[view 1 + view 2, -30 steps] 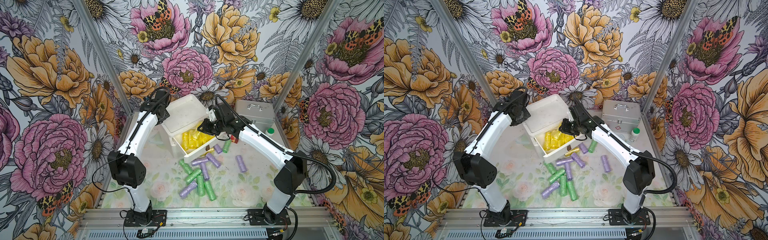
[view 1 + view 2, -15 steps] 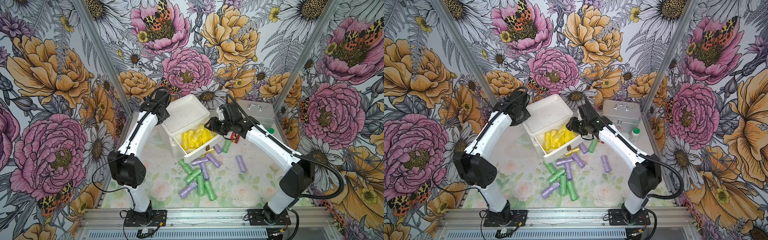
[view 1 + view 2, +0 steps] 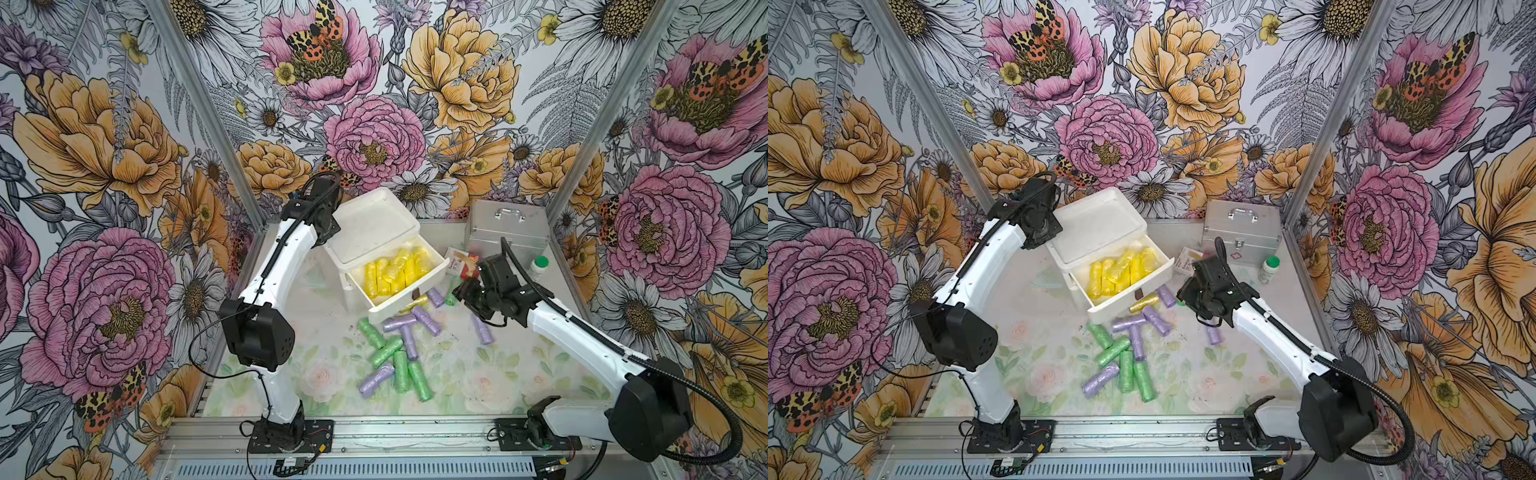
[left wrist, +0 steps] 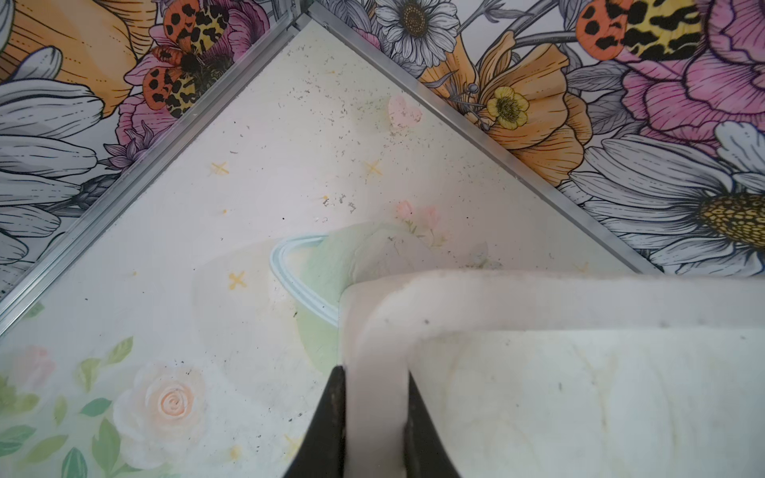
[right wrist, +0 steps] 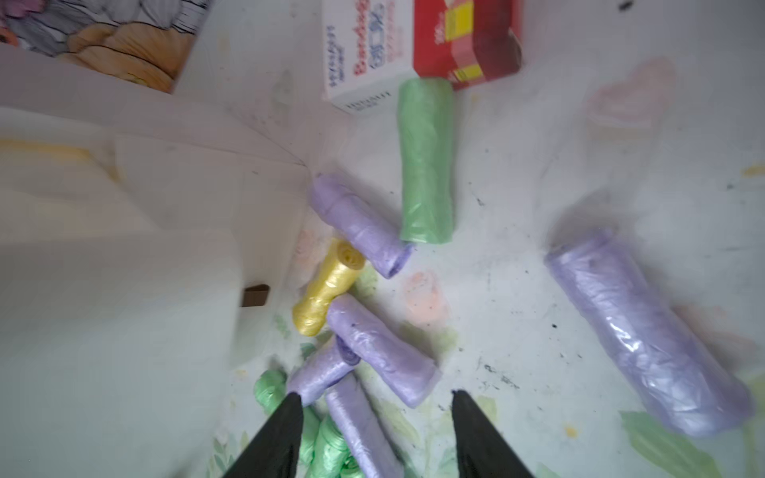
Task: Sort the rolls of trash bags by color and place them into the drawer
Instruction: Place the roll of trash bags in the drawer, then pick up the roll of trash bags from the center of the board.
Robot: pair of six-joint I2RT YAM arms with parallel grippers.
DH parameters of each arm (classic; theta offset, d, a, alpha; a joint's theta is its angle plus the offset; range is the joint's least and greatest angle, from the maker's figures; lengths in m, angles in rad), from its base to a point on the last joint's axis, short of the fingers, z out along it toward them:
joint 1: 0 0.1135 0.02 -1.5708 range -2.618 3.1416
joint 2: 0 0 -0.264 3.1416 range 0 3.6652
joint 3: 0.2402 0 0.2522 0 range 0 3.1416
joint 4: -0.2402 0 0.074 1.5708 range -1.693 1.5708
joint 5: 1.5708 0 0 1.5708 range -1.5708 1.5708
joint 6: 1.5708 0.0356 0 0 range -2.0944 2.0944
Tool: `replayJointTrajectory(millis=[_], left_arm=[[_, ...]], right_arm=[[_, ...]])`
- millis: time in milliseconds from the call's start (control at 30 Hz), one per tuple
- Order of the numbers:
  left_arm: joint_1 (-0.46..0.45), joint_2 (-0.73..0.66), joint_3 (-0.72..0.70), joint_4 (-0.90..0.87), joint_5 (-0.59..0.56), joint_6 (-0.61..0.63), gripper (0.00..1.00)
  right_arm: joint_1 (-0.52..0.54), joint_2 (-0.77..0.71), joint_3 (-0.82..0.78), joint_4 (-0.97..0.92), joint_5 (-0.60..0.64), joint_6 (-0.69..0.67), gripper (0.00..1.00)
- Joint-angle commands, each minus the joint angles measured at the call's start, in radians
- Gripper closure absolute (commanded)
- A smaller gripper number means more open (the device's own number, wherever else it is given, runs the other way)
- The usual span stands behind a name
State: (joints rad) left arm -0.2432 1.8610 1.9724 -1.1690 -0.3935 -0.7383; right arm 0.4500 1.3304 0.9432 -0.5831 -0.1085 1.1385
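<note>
While the left fingers (image 4: 329, 430) are clenched on the raised rim at a rear corner of the white drawer unit (image 4: 538, 298), the right fingers (image 5: 277, 443) stand spread apart and grasp nothing. They hang over loose rolls on the tabletop (image 3: 324, 332), just off the drawer's front corner. In the right wrist view, several lilac rolls (image 5: 385, 351) lie between and just beyond the fingertips, crossing one another. A single yellow roll (image 5: 327, 289) lies among them, close against the front of the drawer (image 3: 386, 309). Farther out lies a green roll (image 5: 426, 161), its far end at the edge of a white-and-red carton (image 5: 463, 37). One lone lilac roll (image 5: 645, 343) lies well apart from the others. In both top views the drawer is pulled out of the unit and holds a row of yellow rolls (image 3: 395, 270), with no other color visible inside. On the tabletop in front of the drawer, green rolls (image 3: 399, 365) and more lilac ones lie mixed in a loose pile, some touching. A metal case (image 3: 507, 228) stands at the rear of the tabletop on the right arm's side, and a white bottle with green cap (image 3: 539, 266) stands just beside it.
</note>
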Motion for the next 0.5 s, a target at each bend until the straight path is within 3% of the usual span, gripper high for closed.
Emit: replayJointTrajectory(millis=[0, 467], left_arm=[[0.017, 0.135, -0.032, 0.057, 0.286, -0.104, 1.0], [0.086, 0.116, -0.007, 0.051, 0.193, -0.121, 1.0]], right_arm=[[-0.004, 0.035, -0.008, 0.148, -0.045, 0.078, 0.42], [0.002, 0.332, 0.104, 0.296, -0.108, 0.15, 0.44]])
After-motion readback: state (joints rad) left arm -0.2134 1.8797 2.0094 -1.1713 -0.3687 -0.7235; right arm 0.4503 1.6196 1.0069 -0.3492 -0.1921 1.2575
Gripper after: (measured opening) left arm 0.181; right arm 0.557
